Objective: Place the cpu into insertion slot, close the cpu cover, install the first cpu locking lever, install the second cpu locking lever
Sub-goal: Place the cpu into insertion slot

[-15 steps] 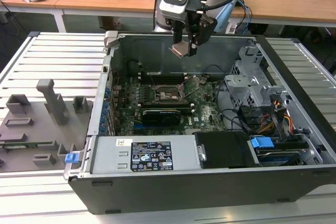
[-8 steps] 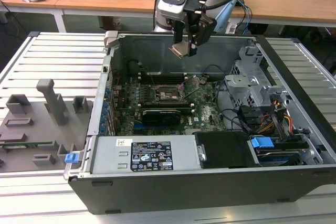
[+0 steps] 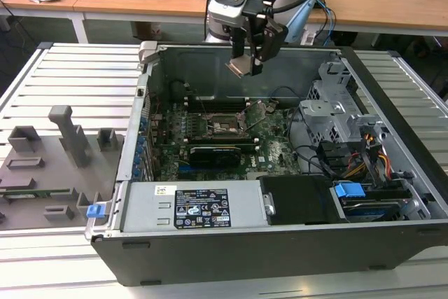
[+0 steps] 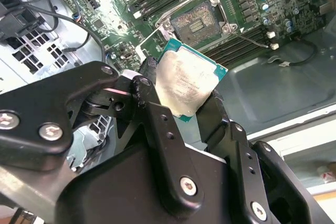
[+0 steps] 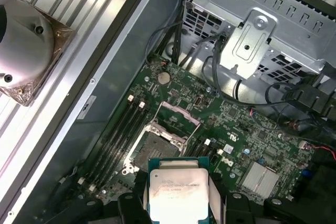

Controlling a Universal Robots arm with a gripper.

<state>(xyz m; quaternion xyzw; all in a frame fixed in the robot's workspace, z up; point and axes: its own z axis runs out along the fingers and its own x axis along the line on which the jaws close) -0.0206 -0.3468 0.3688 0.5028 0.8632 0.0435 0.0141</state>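
The gripper (image 3: 246, 68) hung at about 12 o'clock in the exterior view, above the back part of the open case (image 3: 280, 250). Its two black fingers (image 4: 149, 80) were clamped on the cpu (image 4: 186, 85), one on each of two opposite edges. The cpu was in the air and tilted, and both wrist views showed its silvery face and green rim. The socket (image 3: 227, 125) lay on the motherboard (image 3: 273, 152), toward 6 o'clock from the gripper in the exterior view, well apart from the cpu, with its contact field uncovered. In the first wrist view the cover (image 5: 181, 112) stood raised beside the socket. A black card (image 3: 213, 152) lay just at 6 o'clock of the socket.
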